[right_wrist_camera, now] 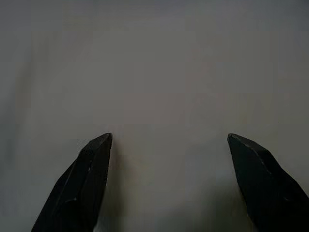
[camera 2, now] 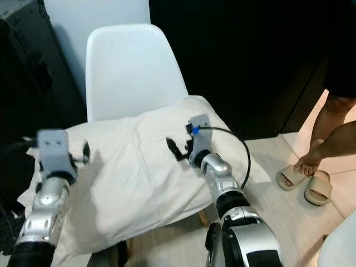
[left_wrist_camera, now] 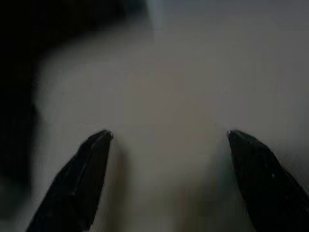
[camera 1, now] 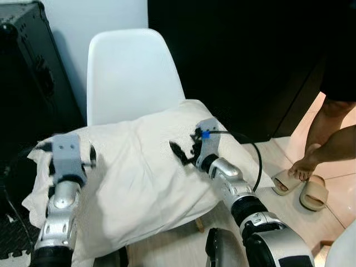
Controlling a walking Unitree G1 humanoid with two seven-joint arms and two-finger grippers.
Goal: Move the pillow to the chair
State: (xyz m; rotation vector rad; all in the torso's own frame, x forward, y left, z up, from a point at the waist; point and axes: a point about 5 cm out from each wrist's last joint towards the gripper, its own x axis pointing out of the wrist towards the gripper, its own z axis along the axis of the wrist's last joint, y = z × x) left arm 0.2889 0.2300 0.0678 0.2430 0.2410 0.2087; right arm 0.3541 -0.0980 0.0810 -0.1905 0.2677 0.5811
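Note:
A cream pillow (camera 1: 139, 178) lies across the seat of a white chair (camera 1: 130, 72), its corners hanging past the seat's edges. My left gripper (camera 1: 89, 157) sits over the pillow's left end, and in the left wrist view its fingers (left_wrist_camera: 91, 164) stand open with pillow fabric (left_wrist_camera: 169, 92) right in front of them. My right gripper (camera 1: 179, 152) hovers over the pillow's upper right part. The right wrist view shows its fingers (right_wrist_camera: 91, 169) spread wide, open above the same fabric (right_wrist_camera: 169, 72). Neither gripper holds anything.
A black case (camera 1: 22, 67) stands close on the left of the chair. Behind is a dark cabinet front (camera 1: 250, 55). On the right a person's bare legs (camera 1: 328, 139) stand beside beige slippers (camera 1: 314, 192) on the light floor.

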